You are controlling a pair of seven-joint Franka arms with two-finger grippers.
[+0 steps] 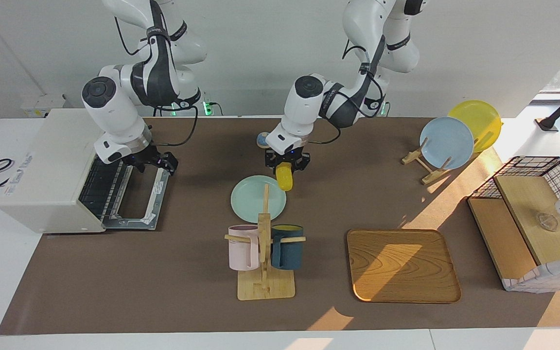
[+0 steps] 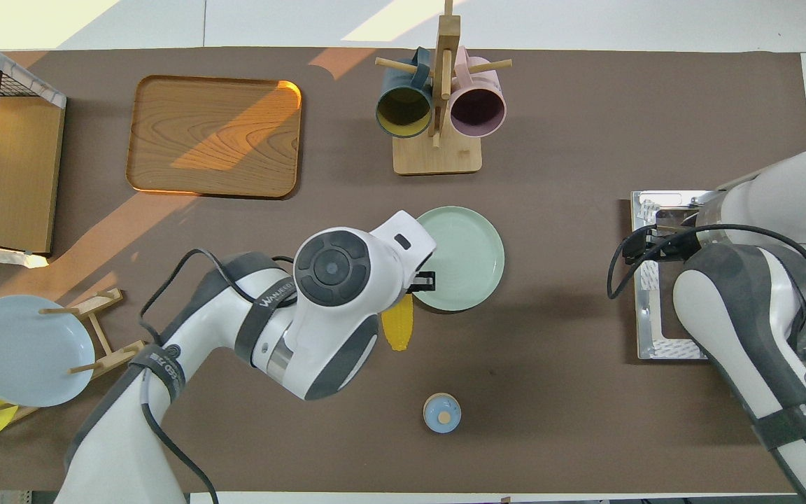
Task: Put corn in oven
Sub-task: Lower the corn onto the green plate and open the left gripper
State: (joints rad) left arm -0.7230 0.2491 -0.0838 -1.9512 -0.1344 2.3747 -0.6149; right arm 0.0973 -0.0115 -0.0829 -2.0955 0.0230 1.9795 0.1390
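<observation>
Glossy yellow plastic corn (image 1: 285,178); smooth glazed green plate (image 1: 251,199) beside it (likely ceramic); grained wooden tray (image 1: 401,265); matt brown table (image 1: 163,282) covering.

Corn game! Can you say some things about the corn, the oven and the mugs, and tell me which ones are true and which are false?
1. The left end effector is holding the corn. True.
2. The oven door is shut. False: it is dropped open, and the wire rack inside shows.
3. The corn is lying on the wooden tray. False: it is up in the air, by the rim of the green plate.
4. Two mugs hang on the wooden stand. True.
5. The right end effector is at the open oven door. True.
</observation>
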